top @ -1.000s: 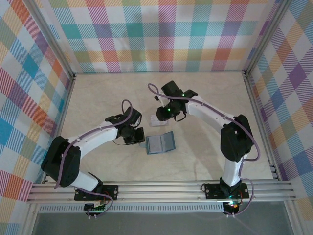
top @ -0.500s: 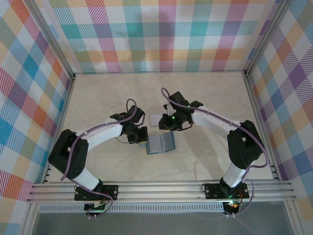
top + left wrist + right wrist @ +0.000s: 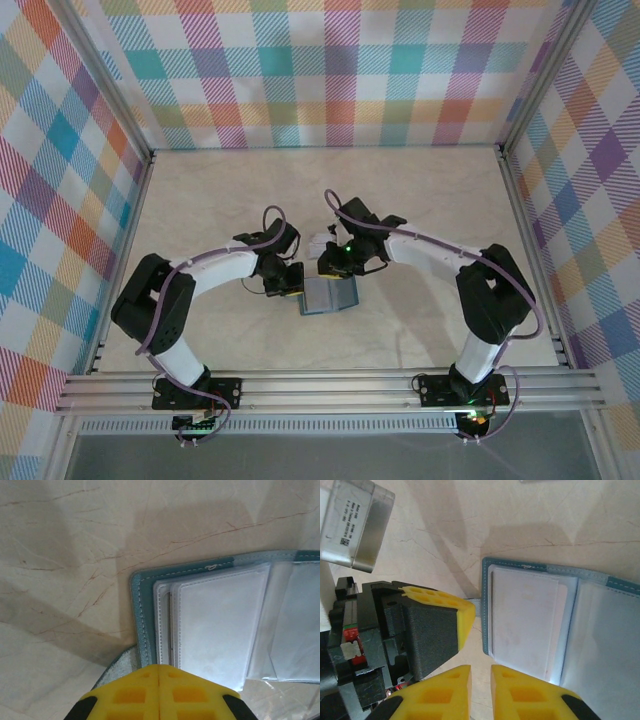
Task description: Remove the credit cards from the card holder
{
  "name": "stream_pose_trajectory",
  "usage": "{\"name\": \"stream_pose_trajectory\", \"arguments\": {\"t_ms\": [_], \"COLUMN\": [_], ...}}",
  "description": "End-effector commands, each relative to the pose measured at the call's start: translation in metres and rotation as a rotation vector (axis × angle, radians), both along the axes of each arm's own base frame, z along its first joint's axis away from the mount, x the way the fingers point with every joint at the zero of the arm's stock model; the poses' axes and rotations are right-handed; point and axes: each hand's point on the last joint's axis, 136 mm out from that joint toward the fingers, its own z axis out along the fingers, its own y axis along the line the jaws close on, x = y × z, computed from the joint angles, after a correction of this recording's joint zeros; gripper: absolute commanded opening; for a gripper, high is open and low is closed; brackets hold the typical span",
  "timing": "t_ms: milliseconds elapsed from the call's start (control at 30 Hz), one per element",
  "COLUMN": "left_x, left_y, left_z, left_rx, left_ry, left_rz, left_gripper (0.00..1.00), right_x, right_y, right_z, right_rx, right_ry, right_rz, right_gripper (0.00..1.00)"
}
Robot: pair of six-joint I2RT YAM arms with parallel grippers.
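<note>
**Card holder open, cards not yet drawn — extraction in hand**

On inspection the card holder [image 3: 328, 296] lay open and flat on the desk [image 3: 430, 200], near its middle and between the two arms. Of the credit cards [image 3: 522, 620], one whitish face sat inside the clear sleeve on the leaf nearest both arms. How many lay behind it could not be told.

The left fingers [image 3: 159, 680] were pressed together at the holder's stitched edge. A grey-teal flap showed just beneath them, but whether it was nipped between them I could not tell. The right fingers [image 3: 462, 680] stood a narrow gap apart with nothing between them, just short of the same leaf.

In my judgement the step was the approach to a card, with the left arm placed to steady the holder. The next move called for the right fingers to find the sleeve's open side and pinch the thin card edge alone — not the plastic or the cover — while the holder was kept from sliding.

The overhead view showed both arms meeting at one corner of the holder, and a pale flat piece [image 3: 316, 241] on the desk just beyond it, possibly a card. It gave nothing on how the fingers stood. The left wrist view showed the layered sleeves and the closed tips. The right wrist view showed the gap, with a left finger just beside the holder's edge.
</note>
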Motion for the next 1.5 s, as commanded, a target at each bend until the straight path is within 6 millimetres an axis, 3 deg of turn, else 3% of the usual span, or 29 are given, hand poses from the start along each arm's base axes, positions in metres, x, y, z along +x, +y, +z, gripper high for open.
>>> {"name": "stream_pose_trajectory", "arguments": {"t_ms": [0,800,1100,1467], "left_x": [-0.007,-0.019,-0.020,-0.019], "left_y": [0.004,0.018,0.019,0.018], "left_z": [-0.013,-0.032,-0.030,-0.028], "left_rx": [0.034,0.094,0.095,0.092], "left_ry": [0.019,0.054,0.052,0.050], "left_rz": [-0.016,-0.029,-0.028,-0.026], "left_gripper": [0.07,0.06,0.06,0.06], "right_x": [-0.008,-0.023,-0.025,-0.028], "right_y": [0.010,0.051,0.033,0.012], "right_z": [-0.009,-0.060,-0.076,-0.072], "right_rx": [0.005,-0.030,-0.148,-0.316], "right_ry": [0.052,0.181,0.187,0.152], "right_rz": [0.011,0.056,0.046,0.066], "right_gripper": [0.20,0.16,0.17,0.25]}}
